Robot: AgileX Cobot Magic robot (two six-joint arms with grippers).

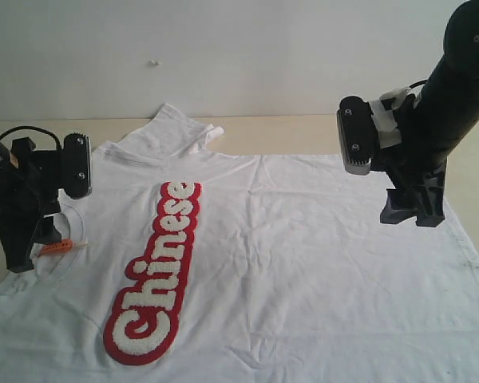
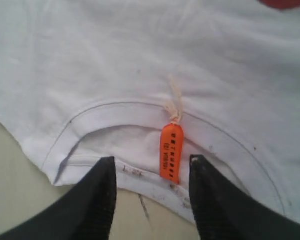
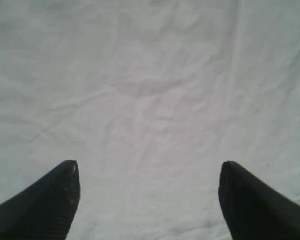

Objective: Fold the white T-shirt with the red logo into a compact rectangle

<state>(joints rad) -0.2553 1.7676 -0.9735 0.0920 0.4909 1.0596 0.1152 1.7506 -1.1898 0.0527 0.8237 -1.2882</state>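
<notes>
Mostly flat, the white T-shirt (image 1: 303, 255) shows its red logo (image 1: 156, 275).

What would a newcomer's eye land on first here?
The long red logo spelling "Chinese" in puffy white letters, on the left part of the spread-out white T-shirt in the exterior view. Then the small orange tag at the neckline, between the fingertips of the open left gripper; the right gripper hangs open over plain fabric.
</notes>
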